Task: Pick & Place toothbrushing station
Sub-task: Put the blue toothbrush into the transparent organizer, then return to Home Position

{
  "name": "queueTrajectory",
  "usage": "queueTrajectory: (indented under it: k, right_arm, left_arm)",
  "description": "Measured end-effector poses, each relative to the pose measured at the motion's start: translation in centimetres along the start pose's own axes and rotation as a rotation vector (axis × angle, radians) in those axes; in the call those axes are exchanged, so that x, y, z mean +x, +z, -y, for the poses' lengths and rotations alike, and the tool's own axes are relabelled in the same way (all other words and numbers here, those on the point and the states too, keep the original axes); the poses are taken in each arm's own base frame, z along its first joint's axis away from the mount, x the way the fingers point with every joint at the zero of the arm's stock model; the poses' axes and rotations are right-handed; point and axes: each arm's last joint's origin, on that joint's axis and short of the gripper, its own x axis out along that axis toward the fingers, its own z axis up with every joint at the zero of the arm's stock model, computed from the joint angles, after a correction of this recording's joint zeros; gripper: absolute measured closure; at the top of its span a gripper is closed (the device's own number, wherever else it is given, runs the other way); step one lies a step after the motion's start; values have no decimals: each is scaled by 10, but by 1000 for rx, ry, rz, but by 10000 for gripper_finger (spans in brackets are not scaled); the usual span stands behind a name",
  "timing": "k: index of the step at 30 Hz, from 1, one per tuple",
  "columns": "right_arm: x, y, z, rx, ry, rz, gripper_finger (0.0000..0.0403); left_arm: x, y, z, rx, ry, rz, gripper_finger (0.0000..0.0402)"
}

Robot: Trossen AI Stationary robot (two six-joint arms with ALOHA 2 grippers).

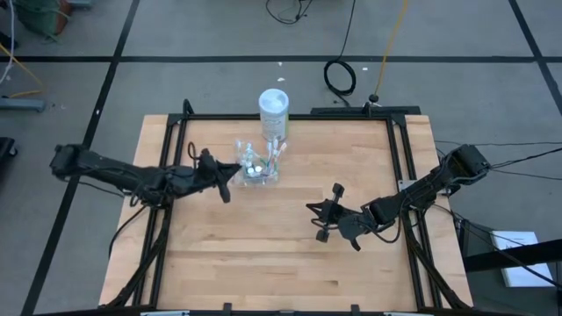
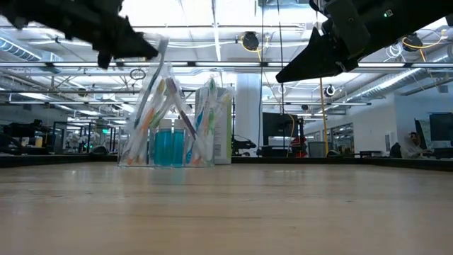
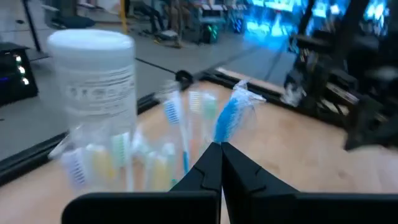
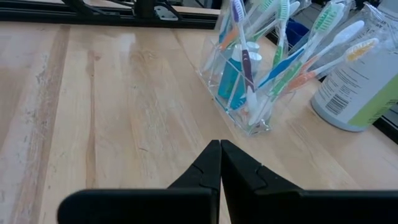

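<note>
A small clear plastic cup (image 1: 255, 168) stands on the wooden table (image 1: 263, 254) at the far middle. It holds several toothbrushes (image 4: 283, 65) leaning outward and blue tubes (image 2: 170, 145). My left gripper (image 1: 230, 186) hovers at the cup's left side, shut on a blue toothbrush (image 3: 231, 115) in a clear wrapper. My right gripper (image 1: 310, 211) is shut and empty above the table, to the right of the cup and nearer. It also shows in its own wrist view (image 4: 221, 144). My left gripper pinches the blue toothbrush between its two fingertips (image 3: 214, 155). The wrapped brush head (image 3: 239, 99) stands out beyond the fingertips. In the low view a slim brush (image 2: 160, 57) slants at the gripper above the cup. Whether its lower end rests in the cup, I cannot tell.
A white canister with a green label (image 1: 274, 110) stands just behind the cup, near the table's far edge. A black frame (image 1: 290, 117) runs around the table. Bare wood lies in front of the cup and between the two arms.
</note>
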Motion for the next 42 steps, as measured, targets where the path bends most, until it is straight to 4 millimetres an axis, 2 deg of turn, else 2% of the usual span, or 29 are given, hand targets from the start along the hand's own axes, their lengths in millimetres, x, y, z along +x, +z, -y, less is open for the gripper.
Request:
queueTrajectory:
  k: [7, 15, 23, 30, 36, 42]
  right_arm:
    - [0, 0, 0, -9, 0, 0, 403]
    - [0, 0, 0, -11, 0, 0, 403]
    - [0, 0, 0, -12, -2, 0, 403]
    - [0, 0, 0, -10, -2, 0, 403]
    - [0, 0, 0, -34, 1, 0, 403]
    - [-1, 0, -1, -38, 6, 0, 403]
  left_arm:
    - [0, -39, -18, -117, 70, -10, 401]
    - [-3, -58, -26, -155, 132, -71, 401]
    - [-3, -59, -27, -106, 138, -70, 368]
    - [-5, -57, -27, -16, 131, -68, 299]
    - [-13, -46, -27, -31, 95, -2, 241]
    - [-29, -31, -26, -32, 27, 90, 221]
